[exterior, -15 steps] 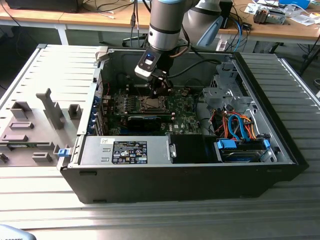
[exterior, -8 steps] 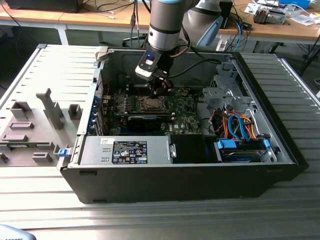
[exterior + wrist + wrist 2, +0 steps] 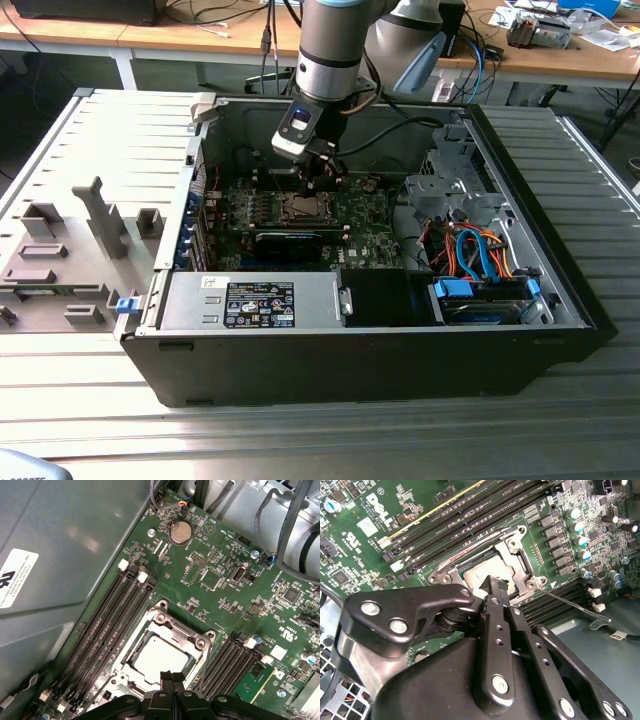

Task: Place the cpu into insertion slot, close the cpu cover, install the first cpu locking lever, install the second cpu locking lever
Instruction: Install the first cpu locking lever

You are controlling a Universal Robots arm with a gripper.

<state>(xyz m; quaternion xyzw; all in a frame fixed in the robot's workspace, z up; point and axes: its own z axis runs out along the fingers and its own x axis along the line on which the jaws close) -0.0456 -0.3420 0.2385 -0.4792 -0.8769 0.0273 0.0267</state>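
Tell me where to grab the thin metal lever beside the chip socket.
Take the lever by its bent free end, which juts clear of the socket. Come from above, closing across the thin rod; nearer the socket it lies tight alongside.

Matt silvery metal cpu [image 3: 159,656] sits in the shinier bare-metal cpu cover [image 3: 167,626]; the claw [image 3: 172,679] is black matt.

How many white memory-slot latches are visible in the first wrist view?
6. Four white latches lie on the case-wall side of the cpu, two on its opposite side. The gripper may hide more.
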